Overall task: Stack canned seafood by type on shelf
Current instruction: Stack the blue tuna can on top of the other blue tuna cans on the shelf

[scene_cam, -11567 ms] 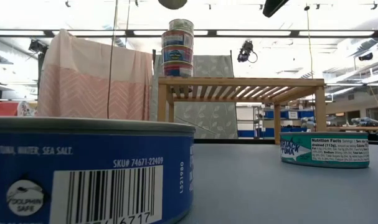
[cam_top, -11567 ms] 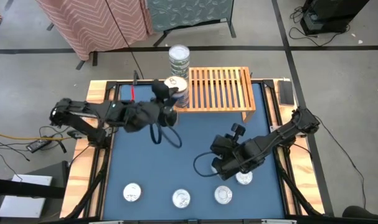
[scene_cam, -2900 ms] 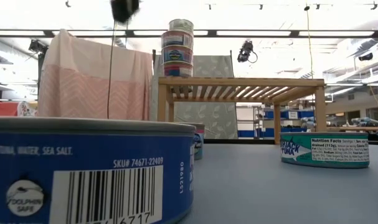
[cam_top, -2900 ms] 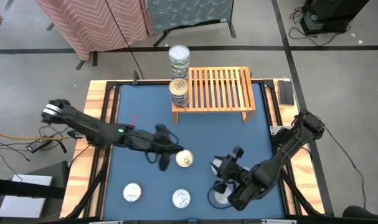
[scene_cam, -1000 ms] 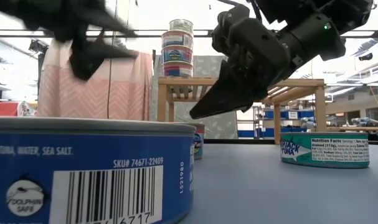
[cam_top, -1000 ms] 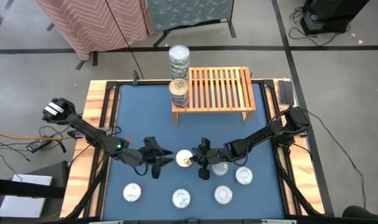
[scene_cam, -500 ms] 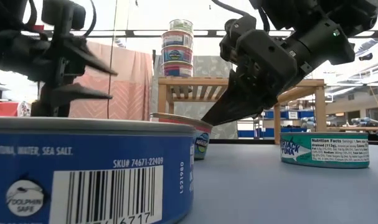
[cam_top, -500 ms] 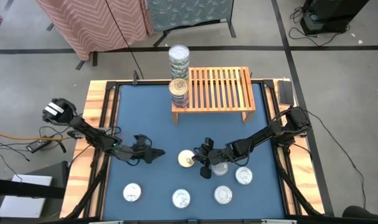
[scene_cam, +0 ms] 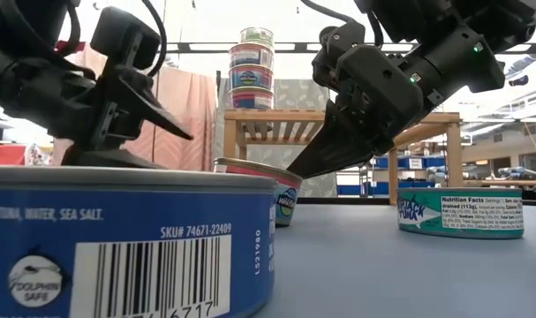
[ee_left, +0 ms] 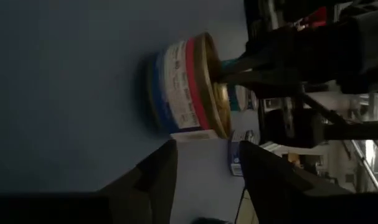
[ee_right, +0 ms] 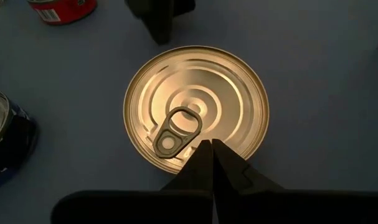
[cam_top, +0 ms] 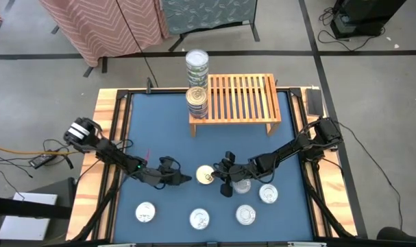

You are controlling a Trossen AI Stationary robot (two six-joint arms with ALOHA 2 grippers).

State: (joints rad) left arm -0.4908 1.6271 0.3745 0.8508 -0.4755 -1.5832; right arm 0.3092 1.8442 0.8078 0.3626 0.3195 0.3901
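The right gripper (ee_right: 212,149), jaws shut, apparently presses its tip on the gold-topped round tin (cam_top: 205,175); the left gripper (cam_top: 182,179), half-open and empty, sits just left.

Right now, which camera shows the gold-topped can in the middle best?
The right wrist view: the gold-topped can fills it, lid and pull tab clear. The left wrist view shows its side label, the low view its rim, the high view a small disc.

The near blue can (scene_cam: 117,247) is cut off, its brand seemingly unreadable.
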